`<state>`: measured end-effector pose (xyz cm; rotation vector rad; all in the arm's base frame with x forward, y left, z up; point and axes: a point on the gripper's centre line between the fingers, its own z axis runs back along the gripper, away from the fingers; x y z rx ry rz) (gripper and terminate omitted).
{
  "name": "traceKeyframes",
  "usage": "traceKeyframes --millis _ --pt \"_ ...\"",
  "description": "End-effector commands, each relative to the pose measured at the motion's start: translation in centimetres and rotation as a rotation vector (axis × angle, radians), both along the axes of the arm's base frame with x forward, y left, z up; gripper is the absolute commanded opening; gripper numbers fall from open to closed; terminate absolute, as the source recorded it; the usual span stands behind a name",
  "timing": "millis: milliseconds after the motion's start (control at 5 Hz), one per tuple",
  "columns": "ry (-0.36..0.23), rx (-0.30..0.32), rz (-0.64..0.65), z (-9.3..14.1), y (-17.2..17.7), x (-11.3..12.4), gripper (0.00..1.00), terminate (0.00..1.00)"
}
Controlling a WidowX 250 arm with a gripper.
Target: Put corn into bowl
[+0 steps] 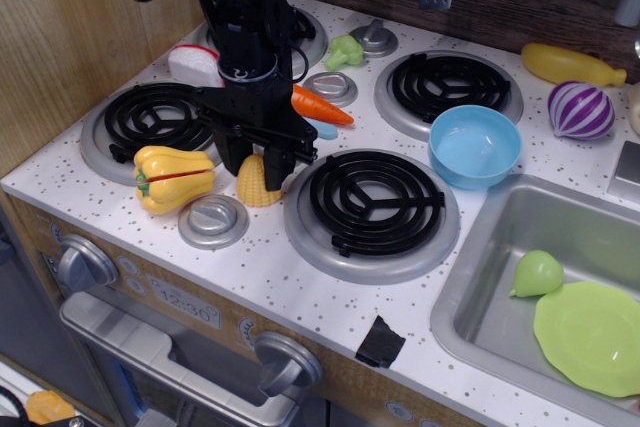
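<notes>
The corn (254, 185) is a stubby yellow ridged piece standing on the white counter between the front-left and front-middle burners. My black gripper (256, 161) is down over its top, with one finger on each side, closed against it. The corn still rests on the counter and its upper part is hidden by the gripper. The light-blue bowl (475, 145) stands empty to the right, between the back-right burner and the sink.
A yellow bell pepper (172, 177) lies just left of the corn and a carrot (320, 107) just behind it. A stove knob (212, 219) is in front. A purple onion (580, 110) and yellow squash (570, 64) are far right. The sink (480, 277) holds a lime-green plate (592, 335) and a green pear (537, 273).
</notes>
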<state>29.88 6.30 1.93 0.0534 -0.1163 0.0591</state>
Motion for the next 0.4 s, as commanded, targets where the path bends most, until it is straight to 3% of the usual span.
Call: traceKeyframes --millis 0,200 --pt "-0.004 0.062 0.043 6.8 -0.1 2.2 0.0 0.0" --pt "-0.025 0.093 0.101 11.5 -3.0 3.1 0.0 0.0"
